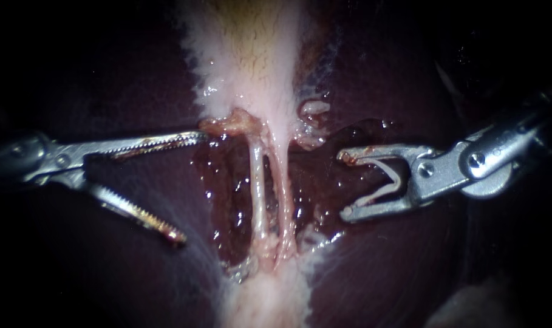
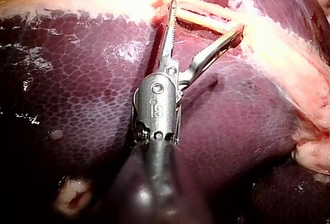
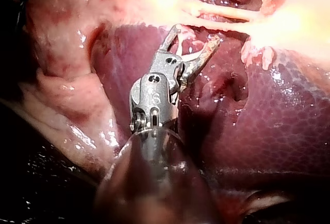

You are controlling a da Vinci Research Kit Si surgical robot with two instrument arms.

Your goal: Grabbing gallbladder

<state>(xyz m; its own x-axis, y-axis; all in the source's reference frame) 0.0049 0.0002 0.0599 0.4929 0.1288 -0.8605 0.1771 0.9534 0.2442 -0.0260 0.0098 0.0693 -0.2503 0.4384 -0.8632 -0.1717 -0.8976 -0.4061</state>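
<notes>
Left instrument (image 1: 189, 186) and right instrument (image 1: 344, 184) held their claws apart, the left empty, the right with a white clip between them; closing there could have torn the thin tubes (image 1: 257, 182), missing the gallbladder (image 1: 251, 61).

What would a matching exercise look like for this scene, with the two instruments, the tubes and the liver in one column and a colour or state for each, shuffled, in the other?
Column one:
1. left instrument
2. right instrument
3. tubes
4. liver

Column two:
A. dark purple, spread on both sides of the scene
B. pale, stretched lengthwise between the two instruments
C. short pincer, open, to the right of the tubes in the endoscope view
D. long toothed pincer, open wide, to the left of the tubes in the endoscope view

Pairs: 1-D, 2-C, 3-B, 4-A.
</notes>
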